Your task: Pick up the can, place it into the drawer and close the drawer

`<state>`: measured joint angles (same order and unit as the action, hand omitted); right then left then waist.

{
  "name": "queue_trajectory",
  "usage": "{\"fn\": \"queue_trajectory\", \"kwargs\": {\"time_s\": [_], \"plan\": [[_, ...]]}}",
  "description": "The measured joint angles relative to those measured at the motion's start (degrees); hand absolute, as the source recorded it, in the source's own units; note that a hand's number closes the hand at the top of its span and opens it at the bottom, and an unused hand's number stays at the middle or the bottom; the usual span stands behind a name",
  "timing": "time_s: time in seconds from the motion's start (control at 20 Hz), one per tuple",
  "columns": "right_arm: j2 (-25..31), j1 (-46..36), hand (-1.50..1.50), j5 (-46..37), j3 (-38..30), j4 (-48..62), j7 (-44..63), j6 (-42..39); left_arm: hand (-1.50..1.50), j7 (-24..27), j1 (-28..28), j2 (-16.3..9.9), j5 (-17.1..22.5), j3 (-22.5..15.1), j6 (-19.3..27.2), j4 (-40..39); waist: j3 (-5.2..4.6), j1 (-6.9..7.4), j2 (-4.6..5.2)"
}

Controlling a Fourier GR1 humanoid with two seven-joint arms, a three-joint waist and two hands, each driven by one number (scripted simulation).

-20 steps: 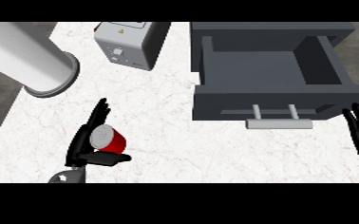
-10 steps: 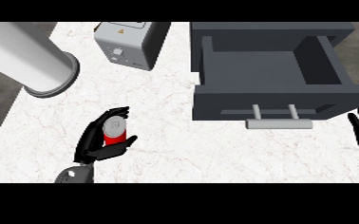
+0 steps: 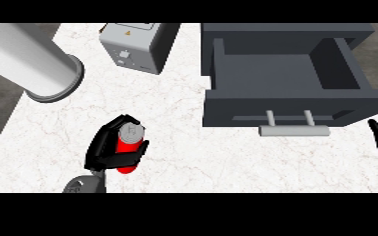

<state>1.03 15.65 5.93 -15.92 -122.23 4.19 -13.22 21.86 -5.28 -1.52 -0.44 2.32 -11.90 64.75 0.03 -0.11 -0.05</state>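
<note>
Head view, looking steeply down on the white marbled tabletop (image 3: 184, 110); I read it from the near edge outward. Near the near left corner, my left robot hand (image 3: 103, 150) rises from a grey forearm, its black fingers and thumb curled round the red can (image 3: 128, 147); the can lies tilted within that grasp, its grey lid turned up toward the camera and its red base showing below the fingers; I cannot tell whether it touches the tabletop. At the right edge, only a black sliver of my right robot hand (image 3: 373, 131) shows; whether it is spread or curled I cannot tell. Toward the right side stands the dark grey drawer (image 3: 284, 75), pulled open, its cavity bare to view and its pale bar handle (image 3: 292, 130) facing the near edge; the can sits well apart from it, to its left. At the far edge, left of the drawer, stands a light grey box (image 3: 131, 47) bearing a small yellow mark; at the far left corner lies a large pale cylinder (image 3: 37, 65), its rimmed end toward the near side.
</note>
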Motion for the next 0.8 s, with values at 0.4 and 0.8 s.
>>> {"fn": "queue_trajectory", "kwargs": {"time_s": [0.4, 0.8], "plan": [[-0.51, 2.1, -1.5, 0.59, 0.75, -2.53, -0.04, -0.08, 1.5, -3.29, -3.47, -0.78, 3.36, 5.45, 4.79, 2.47, -0.03, -0.22, 0.03], [-0.65, 3.48, -1.5, 0.44, 1.64, -4.11, 0.08, 0.74, 1.5, -10.63, -8.78, -0.89, 3.84, 6.29, 11.11, 7.34, -0.02, -0.14, 0.0]]}}
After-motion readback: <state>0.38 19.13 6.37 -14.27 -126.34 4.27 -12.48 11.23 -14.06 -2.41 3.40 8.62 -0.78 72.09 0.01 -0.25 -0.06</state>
